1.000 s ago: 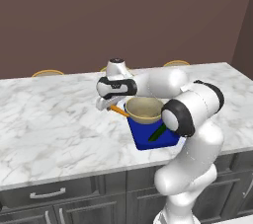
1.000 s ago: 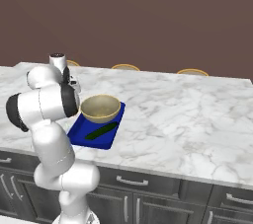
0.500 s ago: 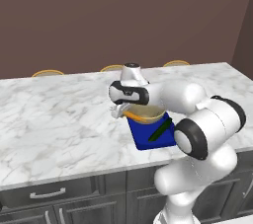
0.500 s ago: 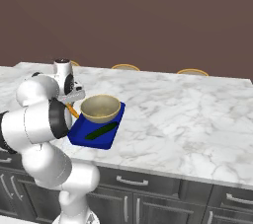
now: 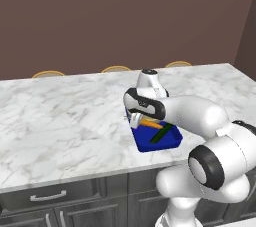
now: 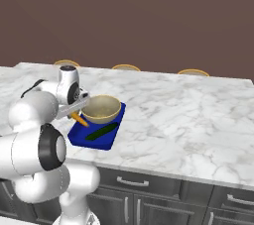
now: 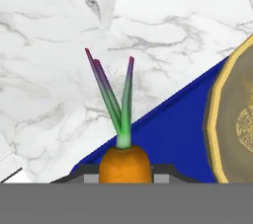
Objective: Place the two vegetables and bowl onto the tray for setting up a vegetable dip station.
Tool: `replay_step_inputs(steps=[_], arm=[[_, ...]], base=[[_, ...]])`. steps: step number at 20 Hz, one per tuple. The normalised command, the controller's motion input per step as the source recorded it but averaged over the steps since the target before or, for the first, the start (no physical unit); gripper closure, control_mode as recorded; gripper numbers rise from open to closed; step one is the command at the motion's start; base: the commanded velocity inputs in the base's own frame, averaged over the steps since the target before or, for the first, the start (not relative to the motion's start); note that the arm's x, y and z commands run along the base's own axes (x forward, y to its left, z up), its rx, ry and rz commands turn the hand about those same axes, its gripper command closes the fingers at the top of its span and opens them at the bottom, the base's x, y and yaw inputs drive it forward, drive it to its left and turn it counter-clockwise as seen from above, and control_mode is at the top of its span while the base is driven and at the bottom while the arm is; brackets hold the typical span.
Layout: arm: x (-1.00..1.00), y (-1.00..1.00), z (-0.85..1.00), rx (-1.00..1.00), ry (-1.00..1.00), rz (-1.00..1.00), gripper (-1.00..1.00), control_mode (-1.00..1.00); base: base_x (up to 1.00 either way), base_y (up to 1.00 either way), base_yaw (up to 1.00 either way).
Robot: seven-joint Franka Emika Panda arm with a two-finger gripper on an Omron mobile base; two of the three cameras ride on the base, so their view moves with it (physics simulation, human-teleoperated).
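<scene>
Your gripper [image 7: 126,172] is clamped on the small orange carrot with a green top [image 7: 123,161], at the bottom centre of the hand view. You see the carrot's rounded orange shoulder between the dark finger tips [image 7: 84,174], with three thin leaves fanning upward, green at the base and shading to purple at their points; its lower body is cut off by the frame. In the right base view the carrot [image 6: 79,119] hangs tilted over the left end of the shallow deep blue rectangular tray [image 6: 79,138], lower left of centre. The wide tan-beige round bowl [image 6: 101,108] with a mottled olive inside sits on the tray's far end, and the short dark green cucumber [image 6: 101,131] lies on the tray's near part. Everything rests on the glossy white grey-veined marble counter [image 6: 188,115]. In the left base view the arm hides the bowl.
</scene>
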Motion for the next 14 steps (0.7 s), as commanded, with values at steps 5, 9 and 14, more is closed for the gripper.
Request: replay_step_inputs(steps=[5, 9, 14], arm=[[-0.02, -0.32, 0.0, -0.03, -0.02, 0.1, 1.0, -1.0], [0.0, -0.29, -0.06, -0.03, -0.04, 0.08, 1.0, -1.0], [0.0, -0.28, -0.12, -0.02, -0.05, 0.08, 1.0, -1.0]], base=[[0.0, 0.0, 0.0], [0.0, 0.0, 0.0], [0.0, 0.0, 0.0]])
